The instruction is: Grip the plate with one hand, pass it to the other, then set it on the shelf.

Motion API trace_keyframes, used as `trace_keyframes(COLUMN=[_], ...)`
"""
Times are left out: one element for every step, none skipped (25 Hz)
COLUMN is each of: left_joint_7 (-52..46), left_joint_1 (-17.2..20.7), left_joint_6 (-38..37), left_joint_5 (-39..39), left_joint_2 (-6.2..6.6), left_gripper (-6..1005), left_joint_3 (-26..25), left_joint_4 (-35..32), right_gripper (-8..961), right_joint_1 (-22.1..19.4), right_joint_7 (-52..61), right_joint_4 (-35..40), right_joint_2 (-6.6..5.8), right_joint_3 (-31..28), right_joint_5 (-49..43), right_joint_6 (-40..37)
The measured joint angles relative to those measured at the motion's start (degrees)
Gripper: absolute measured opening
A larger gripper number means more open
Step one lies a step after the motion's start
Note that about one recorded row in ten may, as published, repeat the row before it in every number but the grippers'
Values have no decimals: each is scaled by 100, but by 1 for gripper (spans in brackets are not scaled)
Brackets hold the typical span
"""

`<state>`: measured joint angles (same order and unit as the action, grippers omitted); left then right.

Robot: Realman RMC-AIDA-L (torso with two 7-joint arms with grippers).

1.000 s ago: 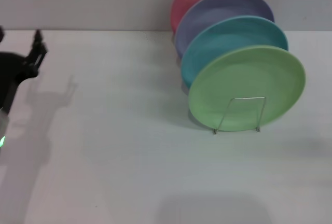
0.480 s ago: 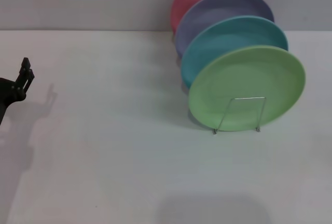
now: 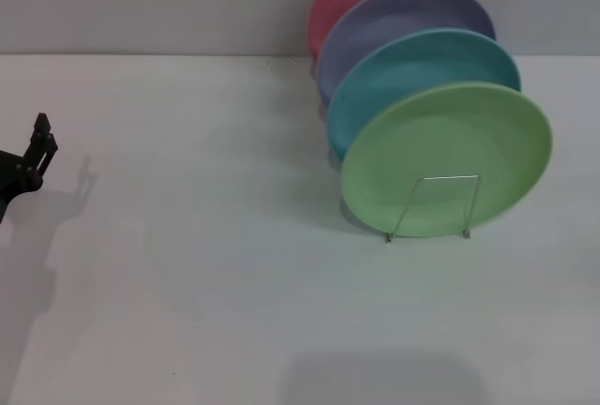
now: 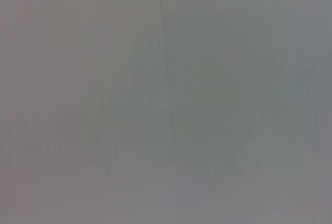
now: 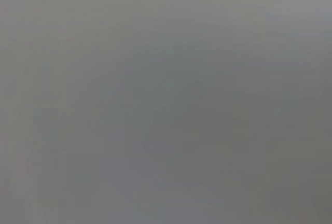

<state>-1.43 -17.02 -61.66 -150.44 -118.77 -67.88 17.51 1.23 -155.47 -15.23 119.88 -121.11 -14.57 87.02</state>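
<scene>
Fingers on my left gripper point(image 3: 42, 133) sit by the table point(image 3: 187, 236) edge, parted. Light-green plate point(image 3: 446, 157) stands in the shelf point(image 3: 433, 206); it looks stiff and slick, so I'd pinch its rim.

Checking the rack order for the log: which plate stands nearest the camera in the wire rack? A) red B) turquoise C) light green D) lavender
C: in the head view the light green plate stands frontmost in the wire rack, overlapping the turquoise plate behind it.
</scene>
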Motion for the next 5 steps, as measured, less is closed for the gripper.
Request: trace_keyframes(left_joint_7=[0,-1,-1,-1,-2], left_joint_1=[0,-10,-10,-28,-42], left_joint_6=[0,7,7,22,31], left_joint_5=[0,-12,-12,-8,9], left_joint_2=[0,7,7,11,11], left_gripper=[780,780,780,780,780], left_joint_3=[0,19,19,6,-14], left_joint_4=[0,14,14,-1,-16], right_gripper=[758,758,758,758,758], right_joint_1=[0,61,61,98,143], right_joint_7=[0,-3,-3,-16,-52], right_joint_4=[0,4,4,18,51], right_joint_2=[0,0,0,0,0], right_joint_3=[0,-9,-9,-37,-77], right_joint_5=[0,-1,-1,5,19], right_joint_6=[0,-58,-58,-73,-80])
